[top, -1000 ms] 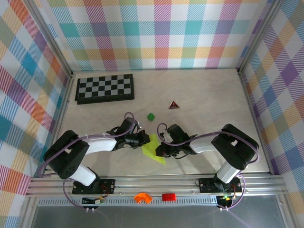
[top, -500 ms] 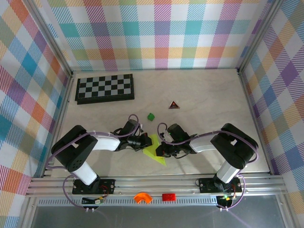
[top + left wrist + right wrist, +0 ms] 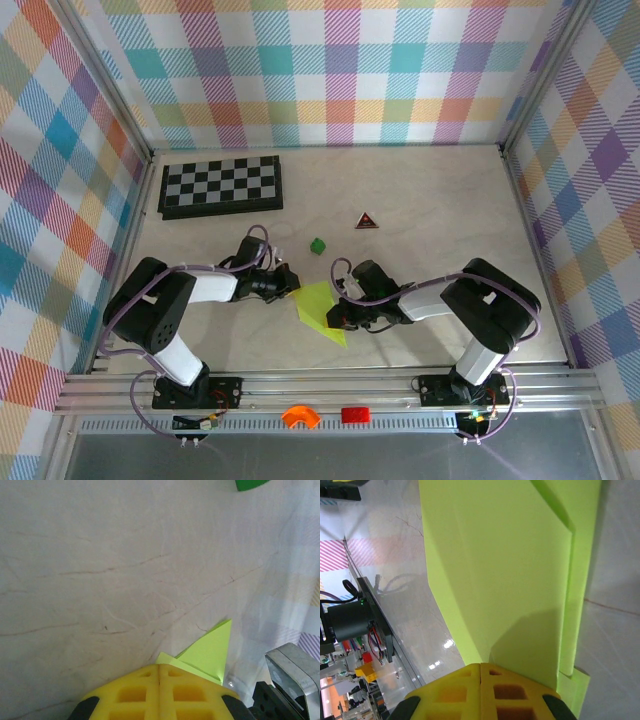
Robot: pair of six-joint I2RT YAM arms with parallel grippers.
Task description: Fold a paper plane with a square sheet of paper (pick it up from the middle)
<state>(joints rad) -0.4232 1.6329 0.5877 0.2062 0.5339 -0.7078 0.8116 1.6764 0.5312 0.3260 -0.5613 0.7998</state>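
The paper plane (image 3: 319, 313) is a lime yellow-green folded sheet lying flat on the table between the two arms. My left gripper (image 3: 292, 285) is shut at the sheet's upper left edge. In the left wrist view its yellow fingertips (image 3: 159, 666) meet with no gap, and a pointed corner of the paper (image 3: 210, 650) pokes out just beyond them. My right gripper (image 3: 338, 315) is shut too, and its tips (image 3: 480, 665) rest on top of the folded paper (image 3: 510, 570), whose layered folds run along the right side.
A tiny dark green block (image 3: 317, 245) sits just behind the paper, also seen as the green block (image 3: 250, 484) in the left wrist view. A red triangular piece (image 3: 367, 221) lies further back, and a chessboard (image 3: 221, 186) at the back left. The metal rail (image 3: 320, 385) runs along the near edge.
My left gripper has drawn back to the left, off the middle of the paper to its upper left edge. The right gripper and the paper have stayed put.
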